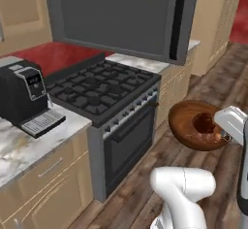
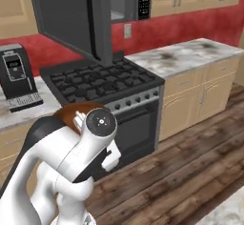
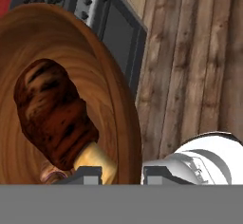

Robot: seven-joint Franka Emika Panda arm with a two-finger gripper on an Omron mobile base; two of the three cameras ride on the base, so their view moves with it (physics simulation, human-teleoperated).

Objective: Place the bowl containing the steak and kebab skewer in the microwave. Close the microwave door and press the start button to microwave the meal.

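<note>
The brown wooden bowl (image 1: 190,121) hangs tilted over the floor in front of the stove, and its rim (image 3: 121,123) sits between my two fingers. My gripper (image 3: 122,174) is shut on that rim; in the left base view my gripper (image 1: 225,136) is at the bowl's right edge. Dark reddish-brown meat on a pale stick (image 3: 52,118) lies inside the bowl. In the right base view a sliver of the bowl (image 2: 71,115) peeks out behind my arm. The microwave (image 2: 126,0) hangs above the stove, with its door (image 1: 116,14) swung open toward me over the burners.
A black gas stove (image 1: 97,89) with an oven below stands ahead. A black coffee machine (image 1: 24,94) sits on the marble counter (image 1: 19,145) to its left. More counter (image 2: 186,55) and cabinets run to the right. Wooden floor (image 2: 190,167) lies below the bowl.
</note>
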